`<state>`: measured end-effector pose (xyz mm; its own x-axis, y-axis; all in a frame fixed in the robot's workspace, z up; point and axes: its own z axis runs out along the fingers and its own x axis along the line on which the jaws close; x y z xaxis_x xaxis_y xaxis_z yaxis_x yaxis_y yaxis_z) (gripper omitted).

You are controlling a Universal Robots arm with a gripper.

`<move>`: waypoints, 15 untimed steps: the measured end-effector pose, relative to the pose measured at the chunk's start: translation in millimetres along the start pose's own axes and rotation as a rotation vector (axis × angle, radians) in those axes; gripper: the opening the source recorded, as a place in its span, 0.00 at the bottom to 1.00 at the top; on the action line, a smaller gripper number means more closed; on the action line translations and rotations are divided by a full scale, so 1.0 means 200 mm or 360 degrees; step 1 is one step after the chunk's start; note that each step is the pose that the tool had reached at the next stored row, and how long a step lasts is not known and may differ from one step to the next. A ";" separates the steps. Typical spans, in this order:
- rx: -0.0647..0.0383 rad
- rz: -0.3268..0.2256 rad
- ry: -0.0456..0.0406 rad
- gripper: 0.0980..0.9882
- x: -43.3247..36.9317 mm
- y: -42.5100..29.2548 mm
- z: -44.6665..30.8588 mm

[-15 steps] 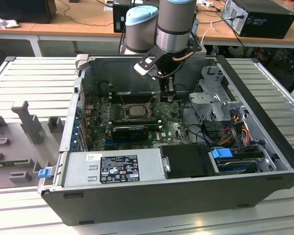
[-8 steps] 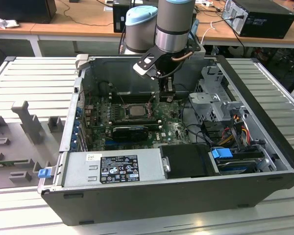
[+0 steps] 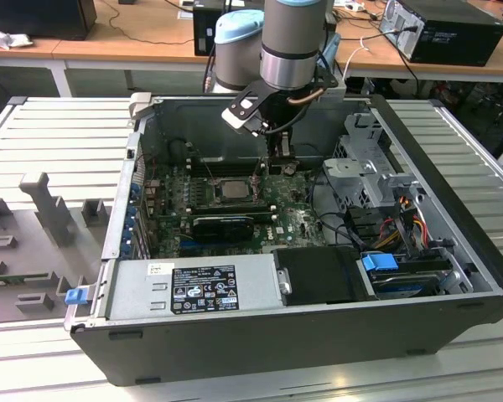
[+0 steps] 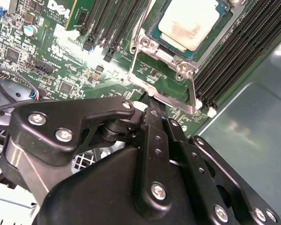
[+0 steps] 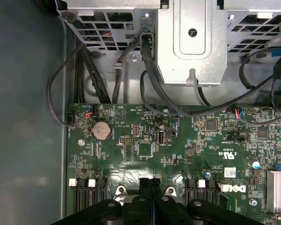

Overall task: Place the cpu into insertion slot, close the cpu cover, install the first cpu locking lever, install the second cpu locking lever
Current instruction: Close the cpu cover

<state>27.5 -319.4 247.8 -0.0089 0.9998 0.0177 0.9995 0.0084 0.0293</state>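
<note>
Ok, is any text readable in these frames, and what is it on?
Power supply label: dense print, too small to read.
Motherboard: white brand logo, left unquoted; tiny white markings unreadable.
Board sticker: too small to read.

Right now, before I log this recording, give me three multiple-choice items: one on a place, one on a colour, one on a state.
1. Where is the cpu? A on the power supply; B in the insertion slot; C on the drive cage.
2. What colour is the circuit board? A red; B white; C green.
3. How is the cpu cover? A swung open; B shut over the cpu; C removed.
Answers: B, the chip sits inside the socket frame; C, green shows around every part; A, the frame plate stands clear and the cpu's face is bare.
</note>
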 end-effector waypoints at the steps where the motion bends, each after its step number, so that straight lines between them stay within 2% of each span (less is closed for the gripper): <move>1: 0.0000 0.0000 0.0000 0.01 0.000 -0.006 0.000; 15: 0.0000 0.0000 0.0000 0.01 0.000 -0.040 -0.001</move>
<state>19.5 -319.4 247.8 -0.0088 0.9998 0.0177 0.9995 0.0083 0.0293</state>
